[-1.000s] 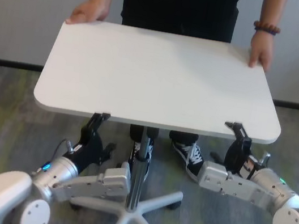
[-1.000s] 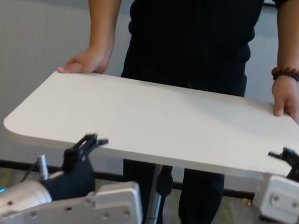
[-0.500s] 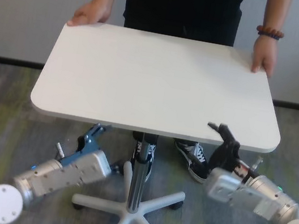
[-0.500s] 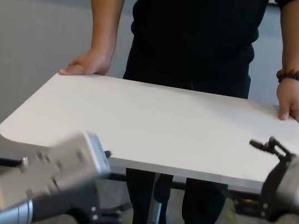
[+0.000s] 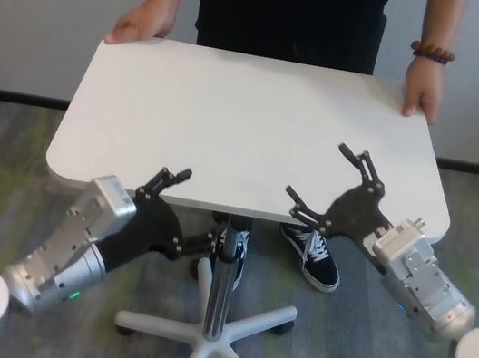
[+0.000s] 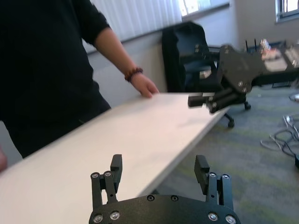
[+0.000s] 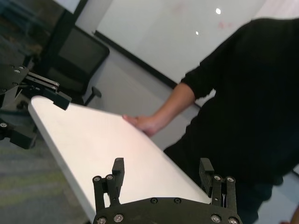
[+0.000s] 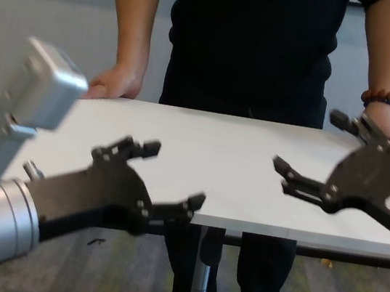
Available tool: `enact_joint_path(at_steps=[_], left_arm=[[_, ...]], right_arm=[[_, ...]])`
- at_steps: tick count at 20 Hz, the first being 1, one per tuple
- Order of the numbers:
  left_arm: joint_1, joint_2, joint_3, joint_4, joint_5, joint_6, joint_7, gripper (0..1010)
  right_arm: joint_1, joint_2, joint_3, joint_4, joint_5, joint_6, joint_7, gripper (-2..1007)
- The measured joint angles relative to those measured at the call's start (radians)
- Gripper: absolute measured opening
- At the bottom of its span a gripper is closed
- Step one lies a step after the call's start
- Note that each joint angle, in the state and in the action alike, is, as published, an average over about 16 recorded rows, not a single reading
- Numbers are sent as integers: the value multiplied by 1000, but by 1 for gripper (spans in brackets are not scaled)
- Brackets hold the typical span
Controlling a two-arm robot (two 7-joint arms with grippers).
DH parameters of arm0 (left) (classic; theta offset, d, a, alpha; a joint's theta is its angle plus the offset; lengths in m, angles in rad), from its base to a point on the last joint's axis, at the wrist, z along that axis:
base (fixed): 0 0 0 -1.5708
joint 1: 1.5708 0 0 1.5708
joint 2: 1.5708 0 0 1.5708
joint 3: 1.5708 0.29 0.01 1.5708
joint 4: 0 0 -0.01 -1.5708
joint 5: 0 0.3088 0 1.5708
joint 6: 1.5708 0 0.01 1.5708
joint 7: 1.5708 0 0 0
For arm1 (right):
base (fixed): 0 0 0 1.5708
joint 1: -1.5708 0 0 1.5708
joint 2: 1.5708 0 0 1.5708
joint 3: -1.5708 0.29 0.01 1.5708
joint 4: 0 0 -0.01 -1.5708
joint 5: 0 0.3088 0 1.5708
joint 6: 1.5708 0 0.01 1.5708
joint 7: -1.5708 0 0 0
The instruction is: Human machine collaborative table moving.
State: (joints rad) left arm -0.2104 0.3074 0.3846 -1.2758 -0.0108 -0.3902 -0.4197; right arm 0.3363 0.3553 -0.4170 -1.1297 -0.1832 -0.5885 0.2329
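The white table (image 5: 250, 116) stands before me on its metal pole (image 5: 222, 273). The human (image 5: 291, 8), in black, stands at the far side with one hand (image 5: 141, 23) on each far corner; the other hand (image 5: 420, 88) has a beaded bracelet. My left gripper (image 5: 193, 211) is open at the near edge, one finger above the top and one below. My right gripper (image 5: 323, 175) is open wide, raised over the near right part of the top. Both wrist views show open fingers facing the table edge (image 6: 182, 140) (image 7: 70, 163). Neither gripper holds anything.
A white star base (image 5: 212, 344) with castors sits on the grey carpet under the table. The person's shoes (image 5: 314, 256) are beside the pole. A grey wall stands behind. A black office chair (image 6: 187, 51) and floor cables (image 6: 280, 137) are off to the side.
Both grippers were at the table's near edge with arms low. Now both wrists have turned, the fingers have spread wide, and the right gripper has risen over the tabletop.
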Motion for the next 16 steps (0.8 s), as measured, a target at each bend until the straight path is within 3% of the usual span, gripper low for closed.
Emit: enact_joint_path(at_steps=[4, 12, 16], left_arm=[[17, -3, -11, -45, -57, 20, -11, 1001], [69, -12, -25, -121, -93, 87, 17, 1001], [113, -16, -54, -165, -176, 154, -4, 1001]], right_arm=[[15, -29, 10, 2, 30, 7, 12, 1005], [6, -62, 17, -52, 16, 102, 19, 1005], [-25, -68, 20, -99, 18, 143, 32, 1005]])
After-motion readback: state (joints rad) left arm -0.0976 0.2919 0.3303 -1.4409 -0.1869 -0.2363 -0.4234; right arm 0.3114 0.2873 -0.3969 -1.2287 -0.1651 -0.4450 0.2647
